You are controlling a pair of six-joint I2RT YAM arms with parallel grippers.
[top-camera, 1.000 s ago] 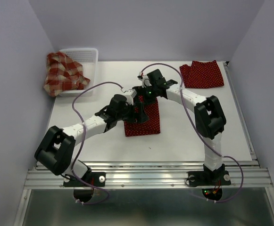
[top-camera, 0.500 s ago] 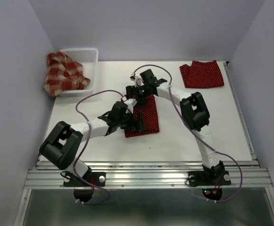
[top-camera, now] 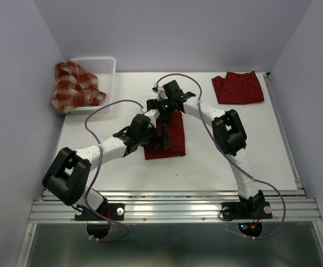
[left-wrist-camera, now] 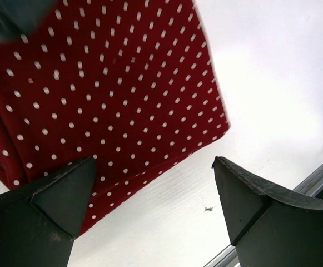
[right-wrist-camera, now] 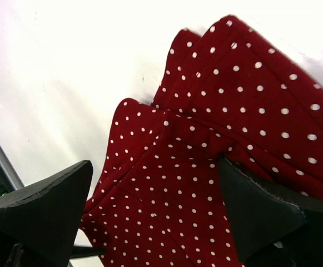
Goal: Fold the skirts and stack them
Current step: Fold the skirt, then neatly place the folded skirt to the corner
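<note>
Middle dotted skirt, dark red with white dots, lies folded flat at the centre of the worktop with both arms over it. The left gripper is spread wide and grasps nothing, one finger over the cloth's near corner and the other over bare worktop; the right gripper is also wide and empty over the skirt's layered far end. Second dotted skirt lies folded at the far right corner, well apart (same print), and the plaid skirt sits crumpled, draped over the left side of the white mesh basket at far left.
</note>
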